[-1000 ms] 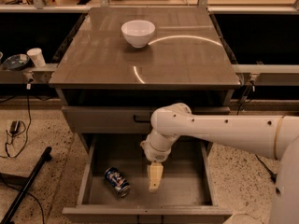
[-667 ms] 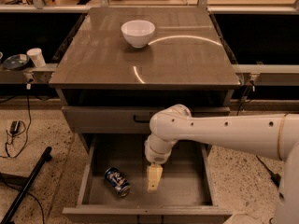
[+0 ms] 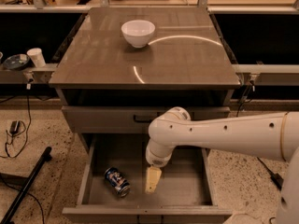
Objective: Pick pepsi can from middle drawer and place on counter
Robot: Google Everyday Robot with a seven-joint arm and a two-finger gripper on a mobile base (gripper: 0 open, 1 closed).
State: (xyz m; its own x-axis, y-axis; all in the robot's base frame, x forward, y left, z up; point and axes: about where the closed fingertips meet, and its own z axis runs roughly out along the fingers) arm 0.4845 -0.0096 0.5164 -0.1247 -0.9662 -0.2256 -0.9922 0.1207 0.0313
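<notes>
While the arm (image 3: 224, 134) reaches in from the side, the single camera view shows very little that is new. Over the last second the gripper (image 3: 153, 181) has sunk only slightly into the open middle drawer (image 3: 187, 185) and drifted a hair toward the front. It hangs pointing down, near the drawer floor.

The pepsi can (image 3: 117, 182) has not budged. It lies on its side on the drawer floor, tilted, near the gripper but clearly apart from it. From here I cannot tell how far the claw is spread. It has hold of nothing, since the can is untouched and nothing else is near the tip.

My reading is that the approach is slow and unfinished. The claw has come down beside the can rather than over it, so it would need to move sideways toward the can before any grasp.

The counter (image 3: 177, 59) above carries only the white bowl (image 3: 138, 32), leaving plenty of bare surface for the can. The shut drawer panel with the black bar handle (image 3: 93, 118) sits between counter and open drawer.

As for writing, the can shows blue with white and red patches, but no lettering can be read. The bowl is plain.
</notes>
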